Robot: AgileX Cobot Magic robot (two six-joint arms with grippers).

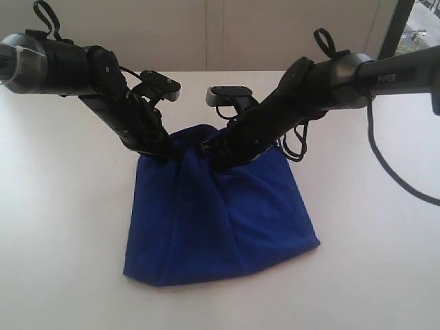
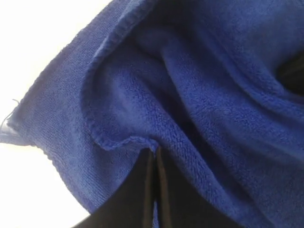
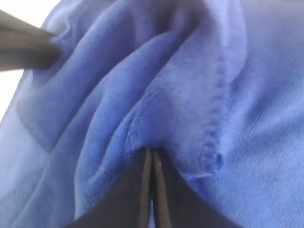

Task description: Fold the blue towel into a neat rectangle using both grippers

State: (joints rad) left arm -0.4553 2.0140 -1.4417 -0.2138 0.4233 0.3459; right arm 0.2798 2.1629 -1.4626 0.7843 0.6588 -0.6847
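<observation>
Royal-blue microfibre towel (image 1: 220,227) sits bunched on white bench (image 1: 62,227); left fingers (image 2: 128,199) and right fingers (image 3: 123,199) each pinch its gathered top edge, close together.

Your left gripper (image 2: 154,159) and right gripper (image 3: 151,156) are flat black blades; the right arm (image 1: 385,72), with a black cable (image 1: 377,155), reads PiPER.

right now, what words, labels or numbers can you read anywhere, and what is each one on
"PIPER": white letters on the right arm, seen in the exterior view.
Too blurred to read: the pale tag at the edge of the blue towel.
Nothing else readable in any view.
</observation>
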